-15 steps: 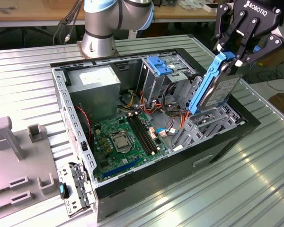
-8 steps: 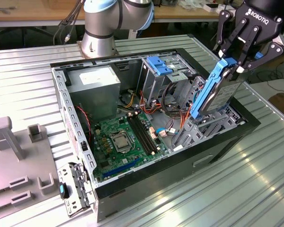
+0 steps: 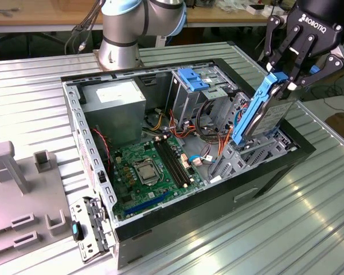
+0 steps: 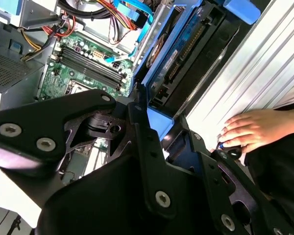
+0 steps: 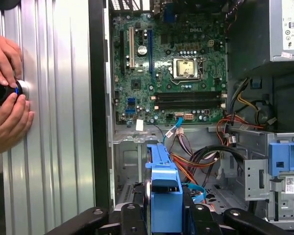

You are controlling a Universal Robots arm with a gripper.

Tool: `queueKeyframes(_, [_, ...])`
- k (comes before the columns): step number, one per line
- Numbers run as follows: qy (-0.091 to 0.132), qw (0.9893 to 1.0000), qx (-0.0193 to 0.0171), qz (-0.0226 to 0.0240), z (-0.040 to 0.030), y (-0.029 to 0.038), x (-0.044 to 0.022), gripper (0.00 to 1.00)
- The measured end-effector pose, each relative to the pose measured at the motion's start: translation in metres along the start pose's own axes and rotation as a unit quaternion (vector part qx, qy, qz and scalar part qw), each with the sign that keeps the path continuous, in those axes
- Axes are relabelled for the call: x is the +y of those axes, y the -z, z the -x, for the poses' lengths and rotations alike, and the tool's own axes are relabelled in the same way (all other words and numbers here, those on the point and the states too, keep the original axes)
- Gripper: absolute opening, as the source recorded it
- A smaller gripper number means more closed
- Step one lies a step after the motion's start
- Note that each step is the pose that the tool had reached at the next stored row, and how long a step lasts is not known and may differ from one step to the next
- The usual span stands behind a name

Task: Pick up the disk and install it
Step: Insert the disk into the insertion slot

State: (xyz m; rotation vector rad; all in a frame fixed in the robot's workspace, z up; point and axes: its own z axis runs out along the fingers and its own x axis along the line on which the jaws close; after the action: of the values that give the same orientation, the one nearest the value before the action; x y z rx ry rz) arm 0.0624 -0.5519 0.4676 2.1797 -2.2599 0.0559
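Note:
The disk [image 3: 264, 112] is a dark-grey drive in a bright blue carrier. It hangs tilted, upper end up, over the drive bay at the exterior view's right of the open computer case [image 3: 74, 114]. My gripper [image 3: 284, 83] is shut on its upper end. In the first wrist view the blue carrier [image 5: 164, 188] sits between the black fingers [image 5: 196, 213], above the case floor and cables. The second wrist view shows the disk [image 4: 179, 58] edge-on, beyond the gripper [image 4: 154, 117]. Its lower end is close to the bay; I cannot tell if it touches.
Inside the case are the green motherboard [image 3: 152, 166], a grey power supply [image 3: 114, 103], a drive cage with a blue latch [image 3: 195, 80] and loose cables [image 3: 218, 146]. A person's hands [image 5: 7, 98] hold a small black object beside the case. A grey fixture [image 3: 23, 195] stands at the exterior view's left.

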Motion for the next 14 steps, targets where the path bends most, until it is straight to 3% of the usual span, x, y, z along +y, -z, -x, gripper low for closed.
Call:
queueKeyframes(3, [0.000,1.0000,0.0001,0.0001,-0.0002,-0.0031,0.0001,0.37])
queueKeyframes(7, [0.015,0.9999,-0.0003,-0.0004,-0.0001,-0.0067,0.0001,0.37])
queueKeyframes(14, [0.014,0.9999,-0.0003,-0.0004,-0.0006,-0.0095,0.0003,0.37])
